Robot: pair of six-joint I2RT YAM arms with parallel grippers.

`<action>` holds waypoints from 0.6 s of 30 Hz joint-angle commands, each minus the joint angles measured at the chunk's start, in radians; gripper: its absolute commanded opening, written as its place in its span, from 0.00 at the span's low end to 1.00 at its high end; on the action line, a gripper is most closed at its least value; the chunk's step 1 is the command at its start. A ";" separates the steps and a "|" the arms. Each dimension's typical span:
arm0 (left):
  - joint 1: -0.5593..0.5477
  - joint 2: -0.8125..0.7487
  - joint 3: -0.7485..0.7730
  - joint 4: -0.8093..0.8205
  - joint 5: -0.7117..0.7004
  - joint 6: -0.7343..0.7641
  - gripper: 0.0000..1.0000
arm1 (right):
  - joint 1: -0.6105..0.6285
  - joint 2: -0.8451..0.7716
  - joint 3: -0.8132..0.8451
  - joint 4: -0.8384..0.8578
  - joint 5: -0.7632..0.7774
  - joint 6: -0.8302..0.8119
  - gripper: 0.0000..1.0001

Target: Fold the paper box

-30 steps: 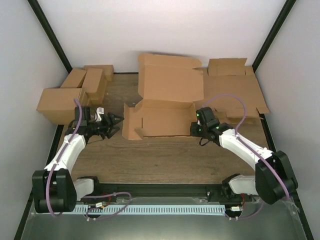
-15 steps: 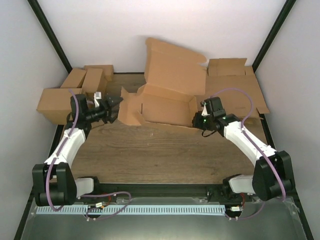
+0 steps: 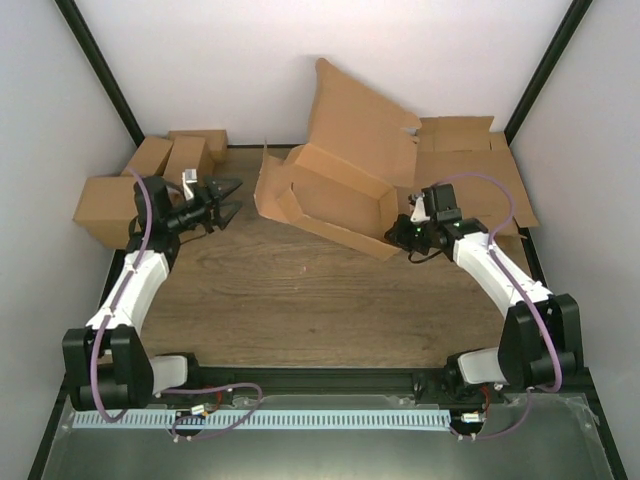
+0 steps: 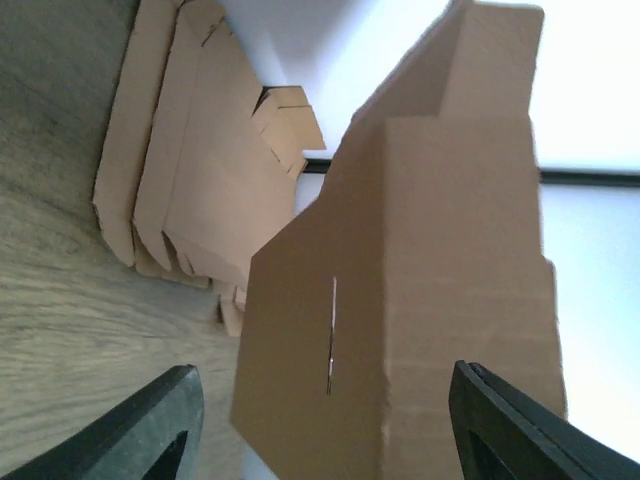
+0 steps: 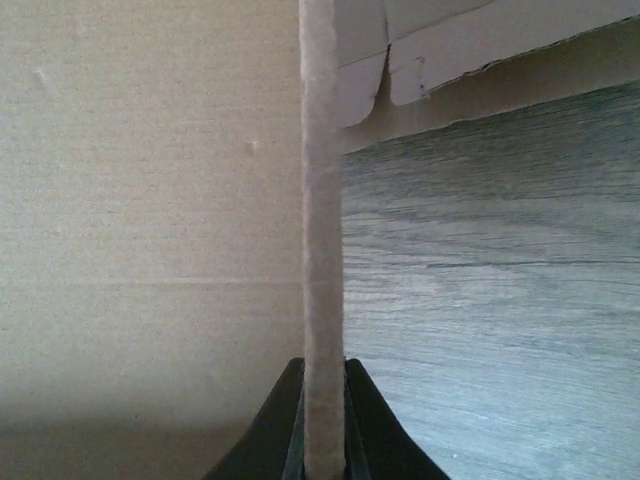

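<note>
Toward the back of the wooden table (image 3: 300, 310), between the two arms, the paper box (image 3: 340, 195) is seen half formed and tilted. Its long tray slants from back left to front right, and its broad lid panel is raised against the white back wall. The right claw (image 3: 408, 232) is closed tight on the thin upright edge of the box's right end wall. This is shown plainly in the right wrist view, where the cut edge is pinched between both fingers. The left claw (image 3: 230, 198) is spread wide with nothing in it, just beside the box's left end flap; contact cannot be made out.

The box is judged to be light and fairly stiff across its panels but ready to bend along its creases, so it may swing or buckle if pushed away from a fold. Plain brown cardboard is shown, matt and slightly fibrous, with tabbed edges and a narrow slit cut in the left end flap. A hold is best taken on a flap's free edge, near a crease, with the opposite end steadied. A pile of flat sheets (image 3: 470, 170) lies at the back right, and folded cartons (image 3: 105, 205) are grouped at the back left.
</note>
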 commanded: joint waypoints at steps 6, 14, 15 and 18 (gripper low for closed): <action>-0.150 0.094 0.050 0.148 -0.058 -0.145 0.71 | -0.012 -0.021 0.072 0.041 -0.128 -0.013 0.01; -0.251 0.161 0.128 0.203 -0.101 -0.171 0.70 | -0.012 -0.004 0.109 -0.012 -0.021 -0.088 0.01; -0.252 0.163 0.135 0.180 -0.107 -0.157 0.70 | -0.011 0.000 0.111 -0.016 -0.007 -0.097 0.01; -0.252 0.162 0.137 0.145 -0.131 -0.149 0.70 | -0.012 0.006 0.107 -0.026 0.024 -0.108 0.01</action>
